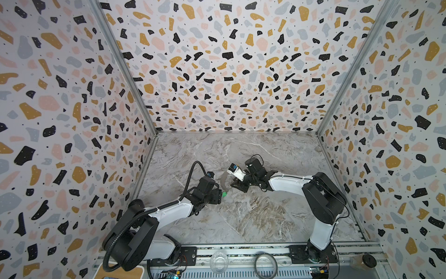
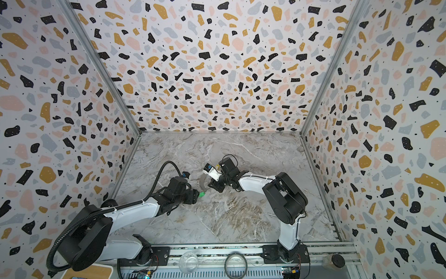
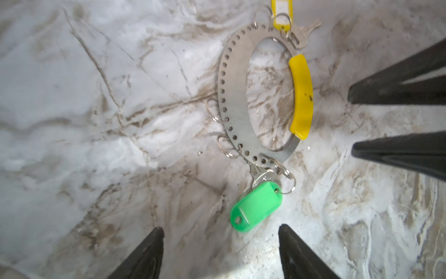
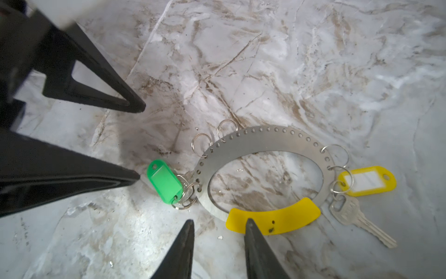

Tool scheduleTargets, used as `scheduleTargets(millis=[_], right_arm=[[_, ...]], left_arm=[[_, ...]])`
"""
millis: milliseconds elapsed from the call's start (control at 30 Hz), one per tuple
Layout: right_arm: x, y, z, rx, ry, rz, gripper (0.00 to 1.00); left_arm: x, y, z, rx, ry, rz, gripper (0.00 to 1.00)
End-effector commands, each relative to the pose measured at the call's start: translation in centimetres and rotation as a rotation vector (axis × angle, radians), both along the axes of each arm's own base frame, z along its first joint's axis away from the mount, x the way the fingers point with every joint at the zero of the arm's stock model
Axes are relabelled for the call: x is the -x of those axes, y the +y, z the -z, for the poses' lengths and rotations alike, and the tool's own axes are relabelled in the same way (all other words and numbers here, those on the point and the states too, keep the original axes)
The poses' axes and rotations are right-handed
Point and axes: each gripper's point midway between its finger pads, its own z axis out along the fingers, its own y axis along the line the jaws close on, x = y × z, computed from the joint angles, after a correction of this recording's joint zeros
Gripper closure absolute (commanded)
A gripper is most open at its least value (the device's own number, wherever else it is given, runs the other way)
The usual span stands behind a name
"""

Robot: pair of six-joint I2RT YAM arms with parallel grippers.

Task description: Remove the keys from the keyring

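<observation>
Both keys (image 4: 350, 215) still hang on the keyring (image 4: 265, 140). My left claw (image 3: 222, 227) and right claw (image 4: 219, 220) are spread, empty.

silvery keyring (image 4: 260, 141) lying flat, green-tagged key (image 3: 263, 178), yellow-tagged key (image 4: 350, 213), both attached

Your left arm (image 1: 169, 210) reaches in from the near left toward the middle. Your left end effector (image 3: 220, 228) is low over the counter (image 1: 241, 217), jaws spread wide, nothing between them. Your right arm (image 1: 289, 183) stretches in from the near right. Your right end effector (image 4: 219, 220) faces the left one, near it but apart, jaws parted more narrowly and empty
</observation>
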Motion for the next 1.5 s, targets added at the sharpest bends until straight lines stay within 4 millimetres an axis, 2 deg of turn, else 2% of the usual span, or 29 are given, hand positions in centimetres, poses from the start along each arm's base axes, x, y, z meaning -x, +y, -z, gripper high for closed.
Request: scheduleTargets(millis=[0, 200, 367, 500, 1000, 1200, 1467], right_arm=[[0.7, 1.4, -1.0, -0.01, 0.007, -0.017, 0.62], [0.5, 2.6, 0.2, 0.03, 0.036, 0.004, 0.61], [0.8, 3.4, 0.8, 0.052, 0.048, -0.016, 0.61], [0.3, 3.5, 1.7, 0.093, 0.057, 0.016, 0.62], [0.4, 4.0, 2.6, 0.133, 0.07, 0.005, 0.86], [0.4, 3.9, 1.5, 0.131, 0.04, -0.014, 0.94], [0.5, 3.5, -2.7, 0.041, -0.043, -0.079, 0.96]], left_arm=[[-2.3, 0.7, -3.5, 0.06, -0.112, -0.094, 0.25], [-2.9, 2.9, -5.2, 0.149, -0.164, -0.195, 0.26], [-2.6, 3.2, -4.8, 0.136, -0.155, -0.202, 0.26], [-2.5, 3.4, -4.7, 0.129, -0.152, -0.201, 0.27], [-2.5, 3.7, -4.8, 0.091, -0.156, -0.19, 0.27], [-2.6, 3.7, -5.3, 0.089, -0.174, -0.188, 0.27], [-2.9, 3.3, -8.2, 0.113, -0.267, -0.144, 0.27]])
